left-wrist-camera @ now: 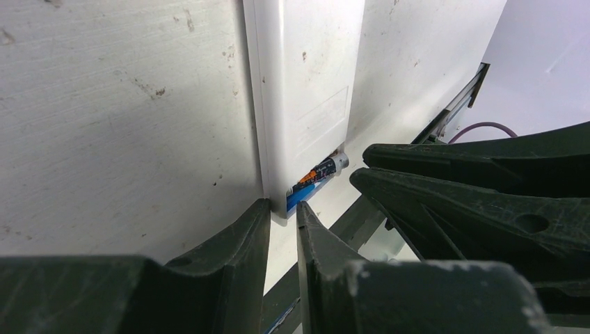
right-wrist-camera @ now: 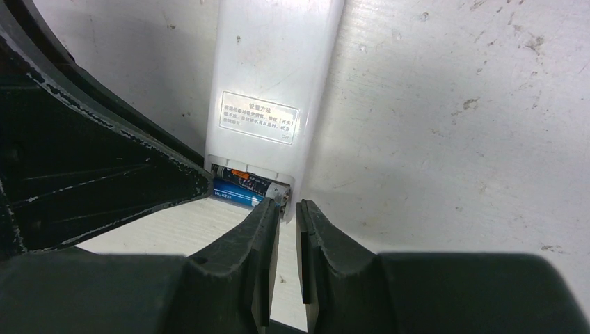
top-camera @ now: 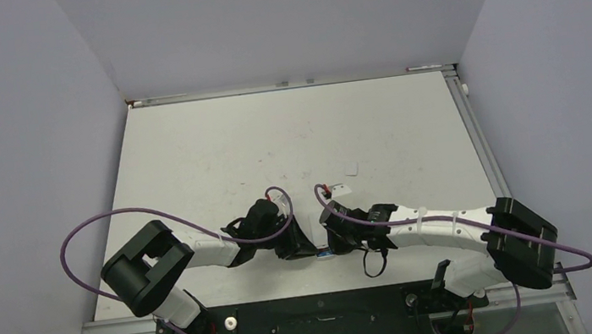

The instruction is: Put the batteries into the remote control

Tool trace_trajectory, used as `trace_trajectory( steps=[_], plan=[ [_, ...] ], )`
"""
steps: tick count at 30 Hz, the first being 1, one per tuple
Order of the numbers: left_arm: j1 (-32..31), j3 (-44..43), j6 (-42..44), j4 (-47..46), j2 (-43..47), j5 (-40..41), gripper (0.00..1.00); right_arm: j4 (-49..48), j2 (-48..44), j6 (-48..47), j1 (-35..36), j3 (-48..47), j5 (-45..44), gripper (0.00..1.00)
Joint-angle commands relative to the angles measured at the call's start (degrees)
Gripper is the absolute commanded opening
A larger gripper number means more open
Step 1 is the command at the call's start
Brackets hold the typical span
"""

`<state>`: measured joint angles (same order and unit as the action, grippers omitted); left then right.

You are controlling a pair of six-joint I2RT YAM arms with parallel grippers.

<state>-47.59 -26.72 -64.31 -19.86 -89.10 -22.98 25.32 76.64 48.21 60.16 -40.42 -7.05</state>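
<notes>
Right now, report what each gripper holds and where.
Nothing is held: left gripper and right gripper sit nearly shut at the remote control's battery end.

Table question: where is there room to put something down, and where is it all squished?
Most of the table is bare, from the far wall down to the arms. It's crowded near the front middle, where both grippers meet at the remote control.

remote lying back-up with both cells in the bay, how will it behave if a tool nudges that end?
The remote is a rigid flat shell, so it would probably slide, not tip. Its smooth plastic looks slippery on the table. With the bay uncovered, the batteries might pop loose.
</notes>
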Motion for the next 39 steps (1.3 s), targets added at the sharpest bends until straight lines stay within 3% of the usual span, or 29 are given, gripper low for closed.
trace_trajectory(
  steps=[1,15,39],
  plan=[
    [-0.34,-1.65,0.31,-0.69,-0.88,-0.71,0.17,-1.94,1.07,0.29,0.31,-2.54,-0.80,0.17],
    [-0.32,-1.53,0.40,-0.70,-1.26,-0.90,0.16,-2.80,2.12,0.05,0.30,-2.90,0.19,0.09],
    [-0.31,-0.92,0.24,-0.89,-0.72,-0.83,0.16,-1.93,7.82,-0.49,2.02,-3.88,0.16,0.09]
  ],
)
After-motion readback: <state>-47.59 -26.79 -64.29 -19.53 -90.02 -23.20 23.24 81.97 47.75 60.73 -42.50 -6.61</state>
